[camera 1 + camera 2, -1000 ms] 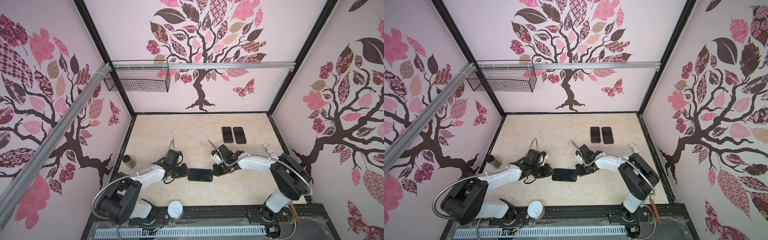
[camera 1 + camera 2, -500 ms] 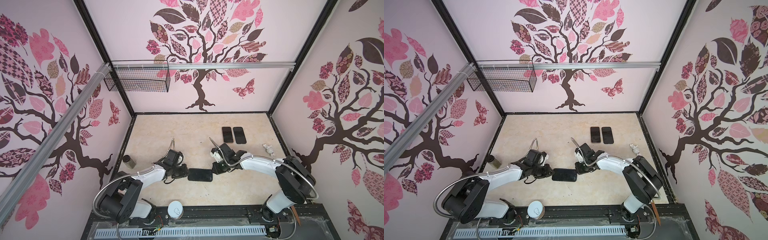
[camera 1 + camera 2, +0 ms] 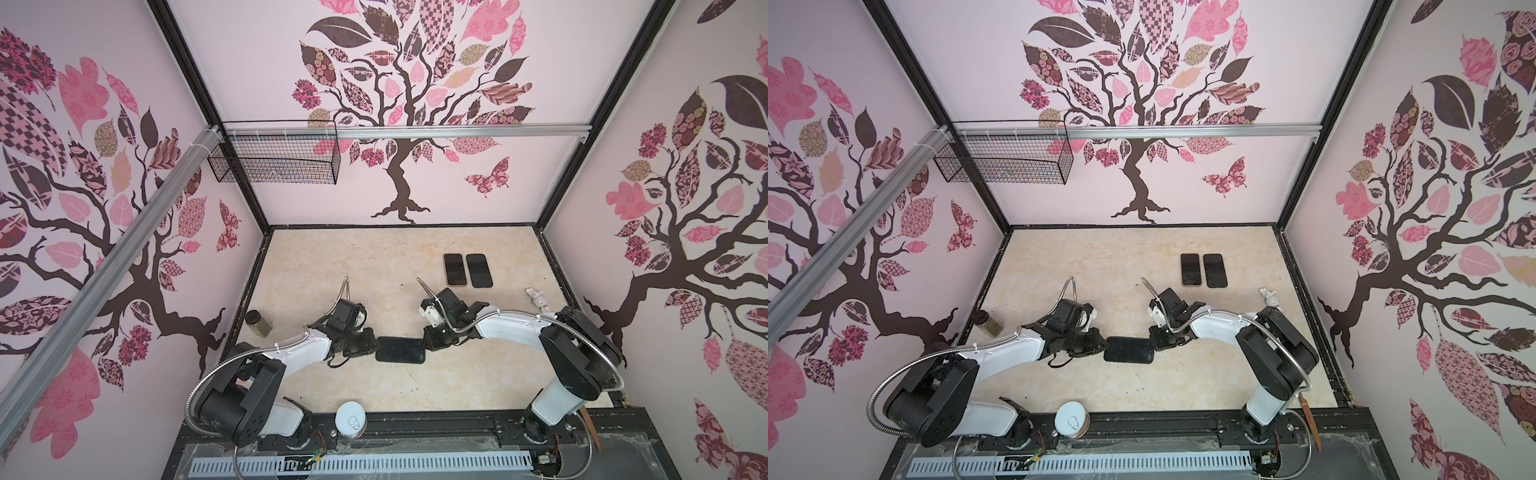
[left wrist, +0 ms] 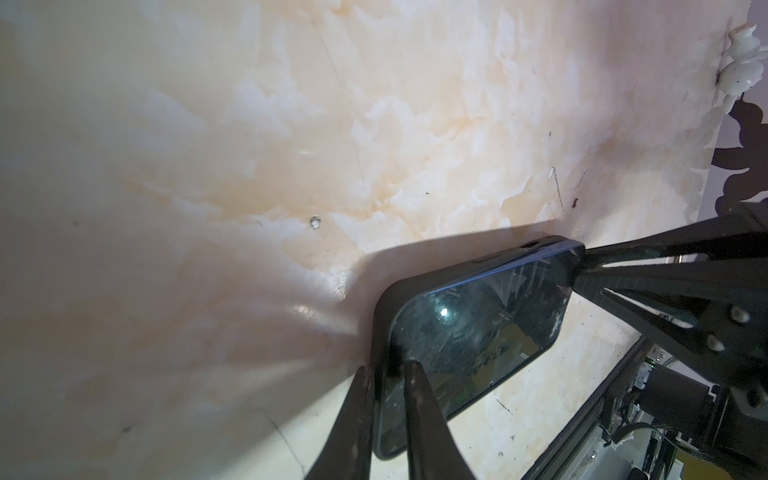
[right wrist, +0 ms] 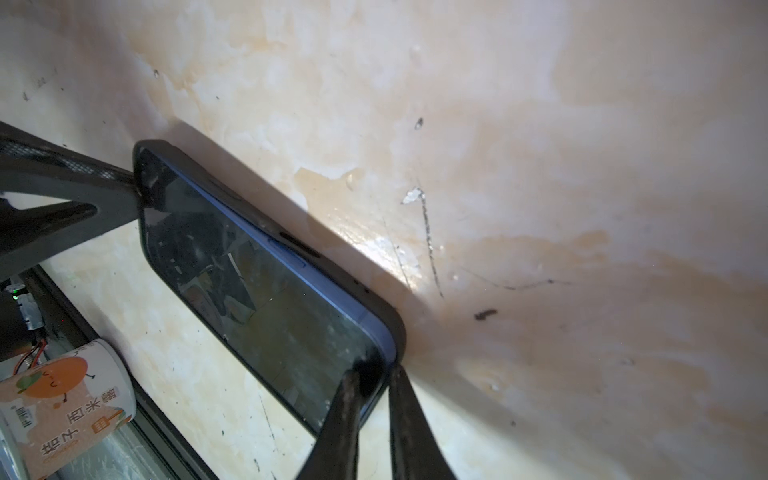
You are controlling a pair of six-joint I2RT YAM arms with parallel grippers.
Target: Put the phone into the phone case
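L gripper (image 4: 387,369): jaws narrow, pinching L short end of phone case (image 4: 380,316), one finger outside rim, one over screen.
R gripper (image 5: 376,370): likewise clamped on opp. end, at a corner.
Item: phone (image 5: 249,282), screen-up in case, one long blue edge proud of rim.
Case flat on table (image 3: 332,266), betw. both grippers.
Beyond case, to R: 2 dark phones (image 3: 454,269), side by side.
Nearer robot than case: white can (image 3: 351,419).
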